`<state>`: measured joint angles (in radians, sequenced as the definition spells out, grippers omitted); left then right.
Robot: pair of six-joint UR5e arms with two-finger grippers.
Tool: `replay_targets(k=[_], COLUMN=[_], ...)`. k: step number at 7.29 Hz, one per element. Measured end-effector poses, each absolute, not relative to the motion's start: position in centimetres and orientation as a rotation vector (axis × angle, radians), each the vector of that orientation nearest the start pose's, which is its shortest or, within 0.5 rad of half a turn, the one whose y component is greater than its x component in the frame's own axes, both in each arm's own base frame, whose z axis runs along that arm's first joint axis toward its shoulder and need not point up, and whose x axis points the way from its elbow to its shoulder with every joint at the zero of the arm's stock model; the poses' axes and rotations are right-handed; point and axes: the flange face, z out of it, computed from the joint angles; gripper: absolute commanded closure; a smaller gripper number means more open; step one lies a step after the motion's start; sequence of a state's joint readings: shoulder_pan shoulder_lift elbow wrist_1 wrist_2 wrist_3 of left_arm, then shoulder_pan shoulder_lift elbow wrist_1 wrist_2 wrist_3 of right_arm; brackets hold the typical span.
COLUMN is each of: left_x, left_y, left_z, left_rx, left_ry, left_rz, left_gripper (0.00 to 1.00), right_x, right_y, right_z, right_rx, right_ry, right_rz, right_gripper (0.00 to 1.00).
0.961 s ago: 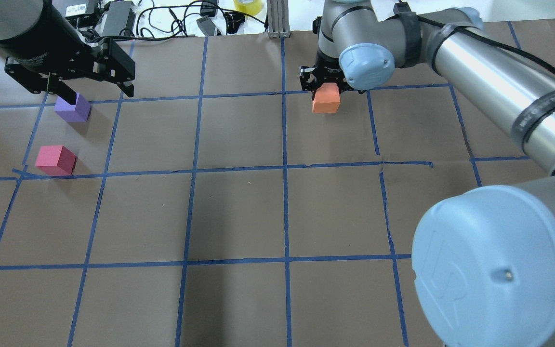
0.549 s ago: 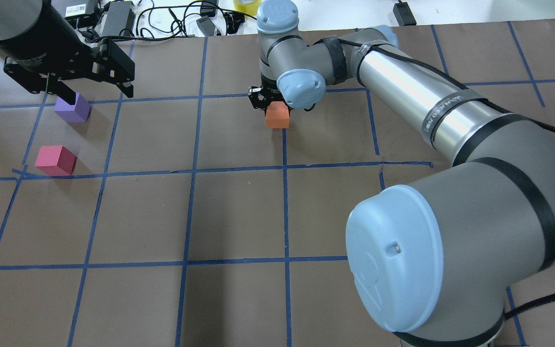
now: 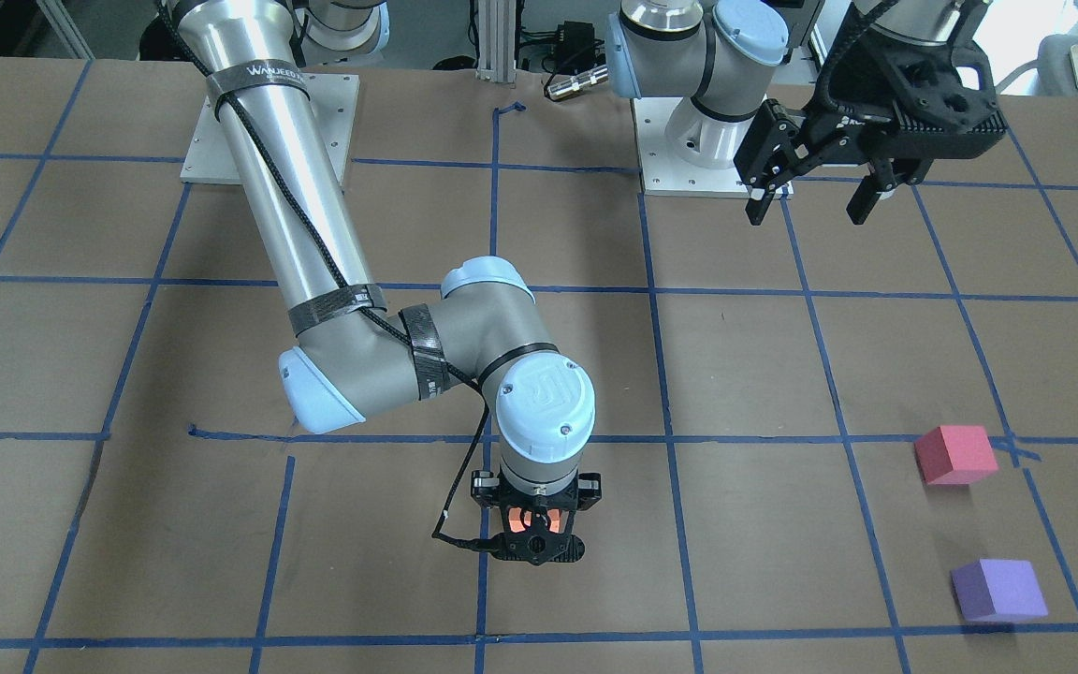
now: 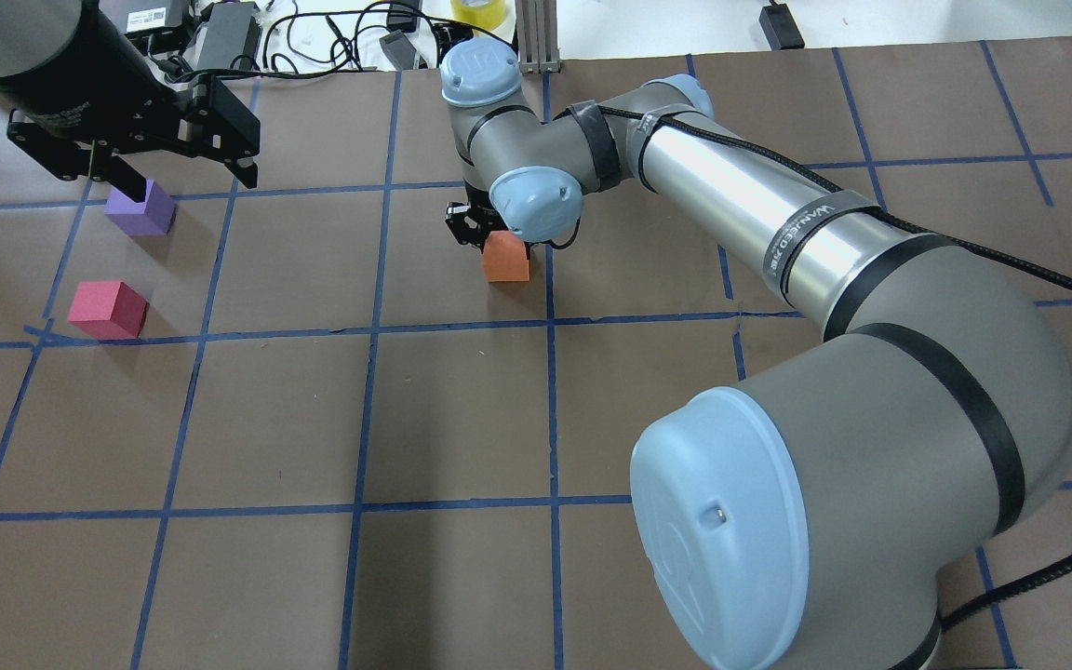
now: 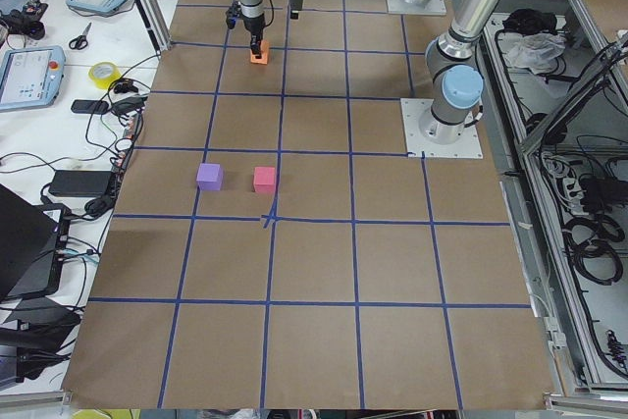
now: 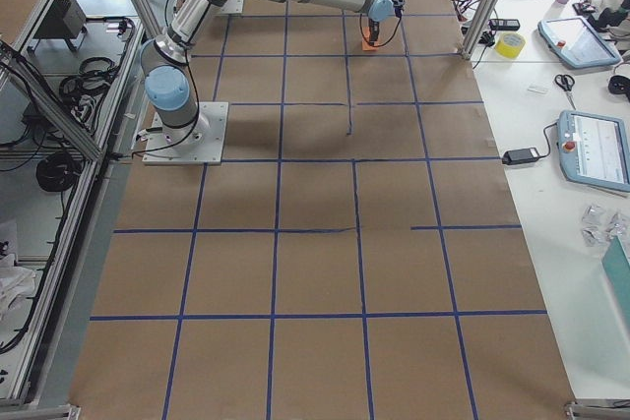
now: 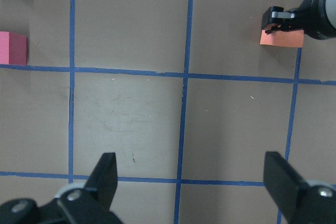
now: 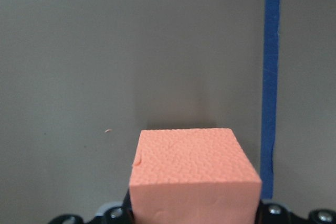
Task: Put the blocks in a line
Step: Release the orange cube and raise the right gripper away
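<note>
We see the orange block gripped upright in the jaws of the right gripper, low over the table near its middle, just beside a blue tape line. We cannot tell whether it touches the table. The purple block and the pinkish red block lie flat far to the robot's left, near each other but apart, the purple one farther from the robot.

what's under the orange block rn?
Only bare brown table paper, with a blue tape line beside the orange block held in the right pincer. The patch directly beneath is covered; contact unclear.
</note>
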<state>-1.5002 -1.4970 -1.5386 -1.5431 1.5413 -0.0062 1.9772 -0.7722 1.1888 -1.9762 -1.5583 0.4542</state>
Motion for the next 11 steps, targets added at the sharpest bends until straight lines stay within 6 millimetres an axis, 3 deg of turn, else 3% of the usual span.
replay_targets(k=[1, 2, 5, 6, 7, 9, 11], left_x=[-10.3, -10.2, -9.8, -9.7, -9.4, -8.6, -8.8], left_y=[-47.8, -48.0, -49.2, -50.0, -50.6, -51.9, -54.9], left_z=[54.3, 54.3, 53.6, 53.2, 52.2, 49.3, 46.2], left_rx=[-0.118, -0.121, -0.114, -0.111, -0.115, -0.221, -0.280], left_ry=[3.158, 3.158, 3.144, 3.133, 3.124, 3.135, 3.144], left_rz=[-0.208, -0.197, -0.212, -0.266, -0.280, -0.225, -0.247], left_gripper=[0.00, 0.00, 0.00, 0.00, 0.00, 0.00, 0.00], right_x=[42.4, 42.3, 42.3, 42.2, 41.2, 35.1, 28.0], right_y=[-64.3, -64.1, -63.8, -63.7, -63.6, -63.6, -62.0], right_z=[20.1, 20.2, 20.5, 21.6, 24.3, 32.5, 38.4], right_rx=[0.098, 0.110, 0.118, 0.121, 0.139, 0.226, 0.195], right_ry=[3.141, 3.145, 3.146, 3.138, 3.134, 3.137, 3.134], right_rz=[0.050, 0.065, 0.088, 0.078, 0.061, 0.059, 0.033], right_gripper=[0.29, 0.00, 0.00, 0.00, 0.00, 0.00, 0.00])
